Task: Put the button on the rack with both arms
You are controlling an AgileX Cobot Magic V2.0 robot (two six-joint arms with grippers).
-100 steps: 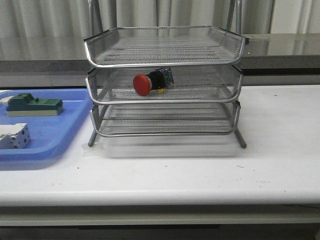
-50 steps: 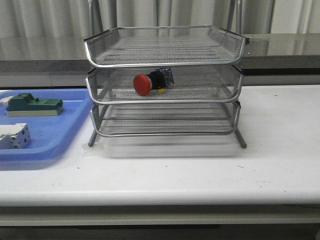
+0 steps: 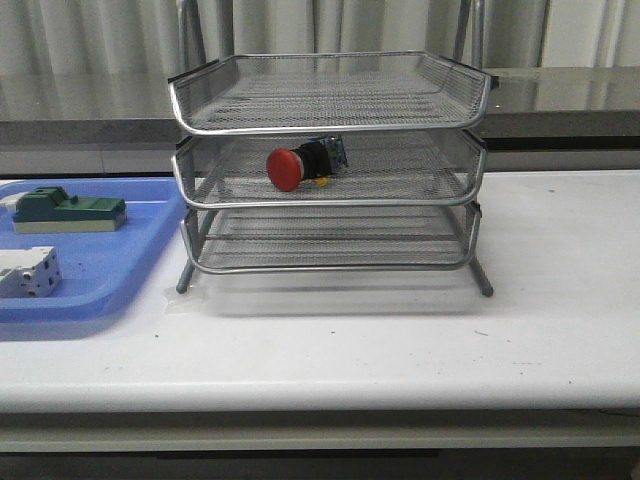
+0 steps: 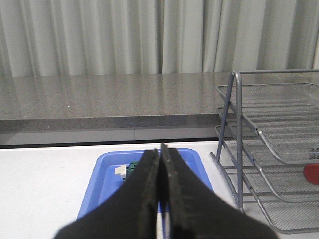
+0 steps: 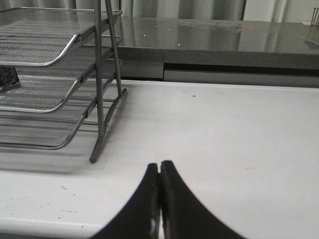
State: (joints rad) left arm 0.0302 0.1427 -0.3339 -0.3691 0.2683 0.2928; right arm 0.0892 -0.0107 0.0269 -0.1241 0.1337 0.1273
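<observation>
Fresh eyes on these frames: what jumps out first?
The red-headed button lying on its side in the middle tier of the silver rack at table centre. Next, the blue tray left of the rack, with a green block and white block. Both grippers are shut, holding nothing.

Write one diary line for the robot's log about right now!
button: lying in rack middle tier | left gripper: shut, empty | right gripper: shut, empty | both clear of rack
</observation>
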